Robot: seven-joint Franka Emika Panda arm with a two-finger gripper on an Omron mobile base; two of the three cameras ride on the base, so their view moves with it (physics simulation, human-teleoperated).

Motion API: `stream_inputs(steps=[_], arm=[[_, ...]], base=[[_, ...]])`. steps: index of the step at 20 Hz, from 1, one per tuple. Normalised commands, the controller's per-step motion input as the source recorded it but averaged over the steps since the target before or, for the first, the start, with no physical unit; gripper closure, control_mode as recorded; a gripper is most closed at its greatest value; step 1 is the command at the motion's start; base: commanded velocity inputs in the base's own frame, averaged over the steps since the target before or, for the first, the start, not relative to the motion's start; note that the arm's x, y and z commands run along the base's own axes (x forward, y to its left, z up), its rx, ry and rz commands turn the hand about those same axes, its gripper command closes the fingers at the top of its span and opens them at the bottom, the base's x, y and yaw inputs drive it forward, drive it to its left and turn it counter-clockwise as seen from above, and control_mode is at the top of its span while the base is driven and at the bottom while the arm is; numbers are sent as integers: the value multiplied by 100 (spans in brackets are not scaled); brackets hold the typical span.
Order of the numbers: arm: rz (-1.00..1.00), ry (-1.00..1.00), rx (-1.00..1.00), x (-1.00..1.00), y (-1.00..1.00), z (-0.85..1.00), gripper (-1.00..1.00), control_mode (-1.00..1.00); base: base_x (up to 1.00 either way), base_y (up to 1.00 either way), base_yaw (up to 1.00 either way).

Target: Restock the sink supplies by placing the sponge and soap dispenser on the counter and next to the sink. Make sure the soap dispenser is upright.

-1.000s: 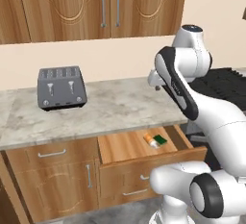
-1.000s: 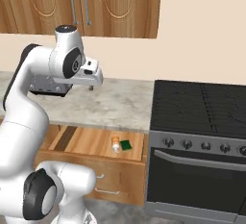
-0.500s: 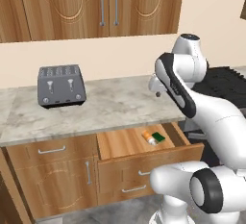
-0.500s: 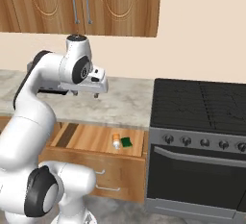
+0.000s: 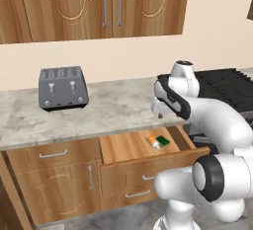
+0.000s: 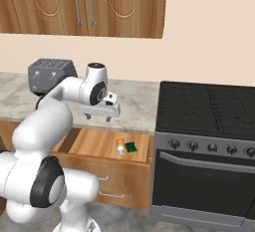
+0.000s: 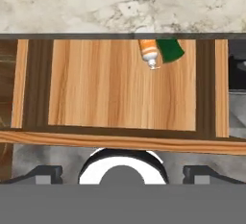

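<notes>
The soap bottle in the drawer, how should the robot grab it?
Best around its middle, coming straight down from above. The soap bottle lies on its side in the open drawer, touching the sponge, so the open gripper should close across its narrow body.

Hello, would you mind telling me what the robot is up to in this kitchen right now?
The arm holds its gripper over an open drawer below the counter, jaws wide apart and empty. In the drawer lie the soap dispenser, on its side, and the sponge right beside it. Neither has been picked up yet, so both still need moving to the counter. A toaster stands on the counter to the left.
</notes>
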Motion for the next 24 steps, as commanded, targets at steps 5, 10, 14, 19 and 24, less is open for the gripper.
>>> stream_inputs(steps=[5,10,14,19,24], arm=[[0,17,0,-1,0,-100,-100,-100],[0,11,0,-1,-4,-100,-100,-100],[0,22,2,0,-16,-93,-100,-100],[0,4,7,30,-16,-23,-100,-100],[0,6,1,37,0,-50,-100,-100]], base=[[0,0,0],[0,0,0],[0,0,0],[0,0,0],[0,0,0]])
